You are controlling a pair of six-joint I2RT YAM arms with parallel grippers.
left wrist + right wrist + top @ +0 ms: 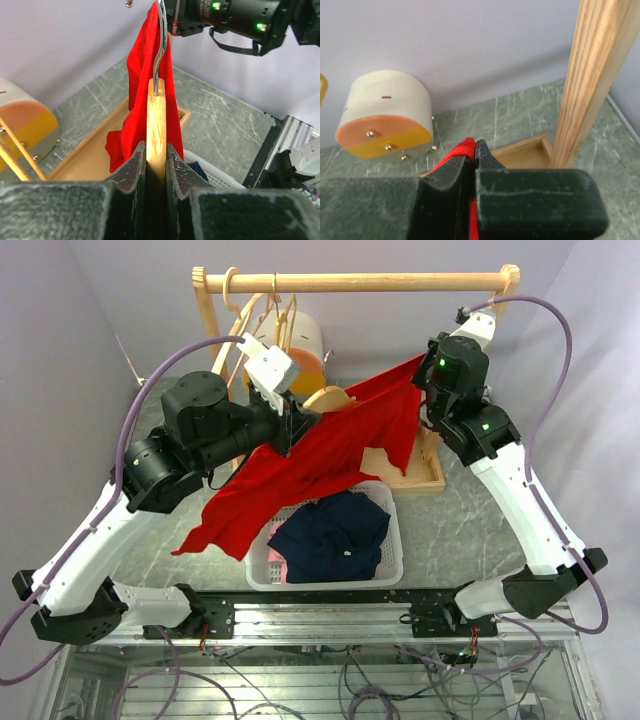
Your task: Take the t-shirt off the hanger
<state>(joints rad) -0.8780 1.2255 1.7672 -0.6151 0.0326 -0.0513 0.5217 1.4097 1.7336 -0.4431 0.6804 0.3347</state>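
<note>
Red t-shirt point(320, 455) hangs stretched above the desk point(450, 530) centre, half off the wooden hanger point(156, 115) clamped by the left gripper point(156, 151); the right gripper point(474, 152), closed on its fabric, should next pull toward the right edge to free it.

Two robot arms: left arm point(190, 440) and right arm point(500, 465). Two grippers, one per arm: left gripper point(156, 155), right gripper point(472, 155). One red t-shirt point(310, 465). One wooden hanger point(156, 120) carrying it. Bare hangers point(250, 320) at the far-left end of the rail: at least two, exact number unclear. One wooden rack point(360, 282). One white basket point(392, 550), near centre. One dark blue garment point(330, 535). One wooden tray point(425, 480), far right. One drum-shaped container point(385, 117), far left. One table point(470, 530).
</note>
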